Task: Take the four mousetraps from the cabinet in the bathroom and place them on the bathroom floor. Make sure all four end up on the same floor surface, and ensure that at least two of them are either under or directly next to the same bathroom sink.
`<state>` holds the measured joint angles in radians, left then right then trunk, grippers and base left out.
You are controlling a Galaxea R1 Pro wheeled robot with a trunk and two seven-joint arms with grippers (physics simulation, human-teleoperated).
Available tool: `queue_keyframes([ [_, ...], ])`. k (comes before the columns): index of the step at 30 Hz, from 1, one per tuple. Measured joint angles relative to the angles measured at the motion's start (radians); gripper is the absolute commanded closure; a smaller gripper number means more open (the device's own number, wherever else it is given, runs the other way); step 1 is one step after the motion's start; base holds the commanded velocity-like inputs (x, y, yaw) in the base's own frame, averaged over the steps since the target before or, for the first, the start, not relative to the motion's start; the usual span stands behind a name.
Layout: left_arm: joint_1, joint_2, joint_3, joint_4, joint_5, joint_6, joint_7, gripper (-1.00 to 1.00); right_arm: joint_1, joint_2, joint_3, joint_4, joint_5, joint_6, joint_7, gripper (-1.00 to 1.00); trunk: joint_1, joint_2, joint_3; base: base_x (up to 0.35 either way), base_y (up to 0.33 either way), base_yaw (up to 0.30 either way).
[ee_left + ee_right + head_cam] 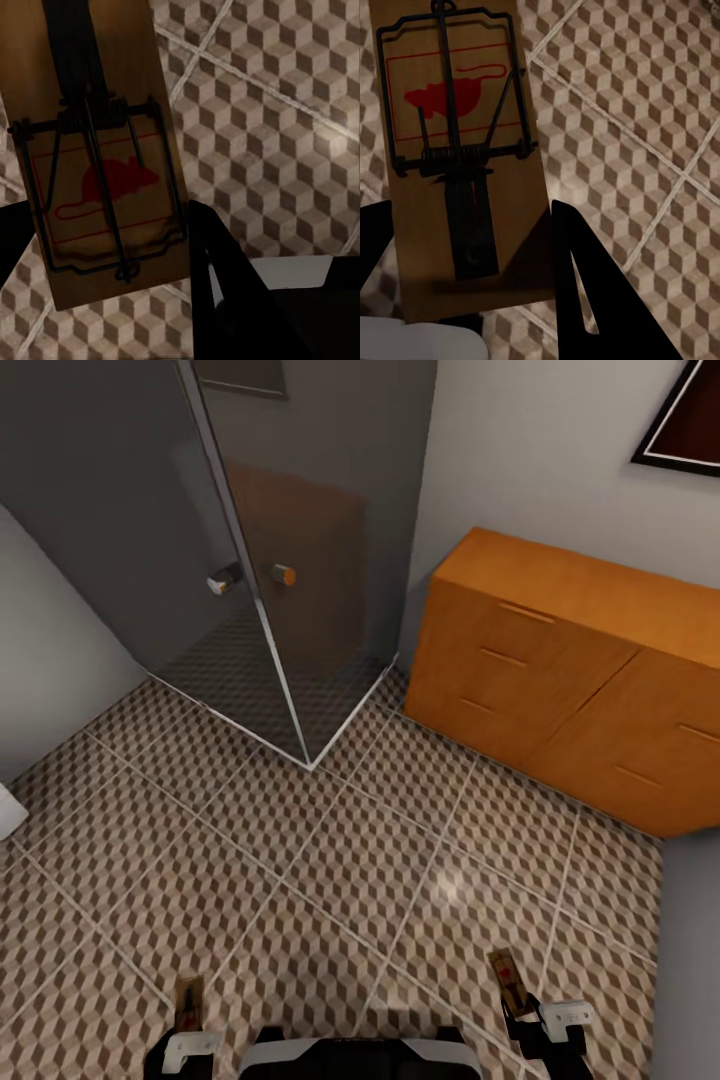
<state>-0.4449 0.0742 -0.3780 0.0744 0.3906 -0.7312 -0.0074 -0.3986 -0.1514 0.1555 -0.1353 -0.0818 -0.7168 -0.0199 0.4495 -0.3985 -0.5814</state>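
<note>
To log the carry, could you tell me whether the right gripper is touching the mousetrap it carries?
Touching. In the right wrist view the mousetrap sits between the right gripper fingers, its board edge meeting the dark finger, above the bathroom floor.

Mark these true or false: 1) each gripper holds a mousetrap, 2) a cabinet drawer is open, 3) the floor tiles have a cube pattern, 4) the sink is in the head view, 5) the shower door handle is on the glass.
1) True. The left gripper holds a mousetrap, and the right gripper holds another mousetrap.
2) False. Every drawer front on the cabinet sits flush and closed.
3) True. The bathroom floor has a brown, beige and white cube print.
4) False. The head view takes in the glass shower, the cabinet and tiles; no basin or tap.
5) True. The handle sits on the glass door.
</note>
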Motion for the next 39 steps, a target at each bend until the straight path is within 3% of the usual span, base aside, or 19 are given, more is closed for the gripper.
queue_keyframes([
  [13,0.0,0.0,0.0,0.0,0.0,0.001,0.0,1.0,0.0,0.005,0.0,0.0,0.0,0.0,0.0,1.0,0.0,0.0,-0.01,0.0,0.003,0.227],
  [39,0.0,0.0,0.0,0.0,0.0,0.003,0.0,1.0,0.0,0.008,0.0,0.0,0.0,-0.001,0.0,1.0,0.0,0.0,0.018,0.0,0.0,0.231],
])
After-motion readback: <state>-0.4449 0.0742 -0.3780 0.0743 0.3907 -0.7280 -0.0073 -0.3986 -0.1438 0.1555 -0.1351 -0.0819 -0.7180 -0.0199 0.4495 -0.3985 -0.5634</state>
